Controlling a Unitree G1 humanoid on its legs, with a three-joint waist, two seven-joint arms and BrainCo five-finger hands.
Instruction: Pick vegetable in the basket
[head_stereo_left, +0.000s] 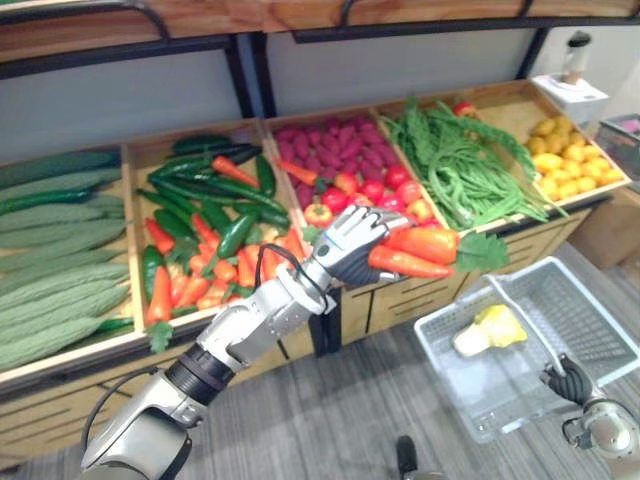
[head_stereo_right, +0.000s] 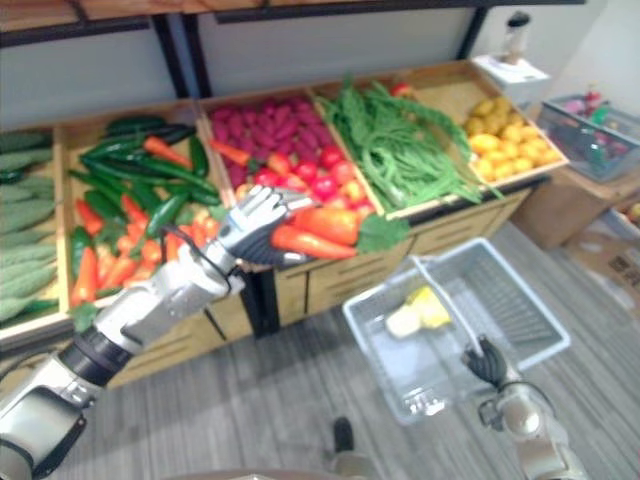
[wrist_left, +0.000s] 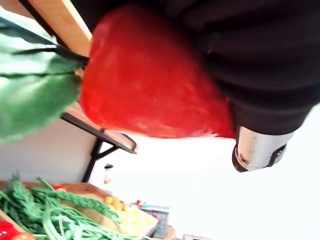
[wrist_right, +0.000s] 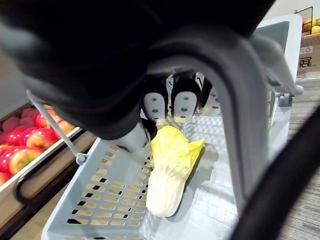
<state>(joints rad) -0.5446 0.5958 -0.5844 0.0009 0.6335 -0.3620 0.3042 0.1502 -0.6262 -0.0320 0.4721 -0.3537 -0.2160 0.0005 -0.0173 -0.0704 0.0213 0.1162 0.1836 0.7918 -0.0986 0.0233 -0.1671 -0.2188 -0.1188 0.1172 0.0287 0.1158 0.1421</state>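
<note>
Landmark: I take the wooden produce stand (head_stereo_left: 420, 298) as my reference for everything below.
Left hand: my left hand (head_stereo_left: 350, 245) is up at the stand's front edge, near its middle. Its fingers (head_stereo_left: 372, 222) are half spread and closed round the carrot.
Carrot: a fat orange carrot (head_stereo_left: 425, 243) is held in my left hand, right against the palm. In my left wrist view it sits tight under the dark cover. Its green leaves (head_stereo_left: 482, 250) hang on the side away from the hand.
Neighbours: tomatoes (head_stereo_left: 385, 190) sit just behind the carrot in the stand, with green beans (head_stereo_left: 460, 165) in the next bin to the right.
Basket: the grey plastic basket (head_stereo_left: 590, 320) sits lower, in front of the stand's right half.
Right hand: my right hand (head_stereo_left: 568, 380) is clenched round the basket handle (wrist_right: 240, 115).
Cabbage: one pale yellow cabbage (wrist_right: 170, 175) lies inside the basket.
</note>
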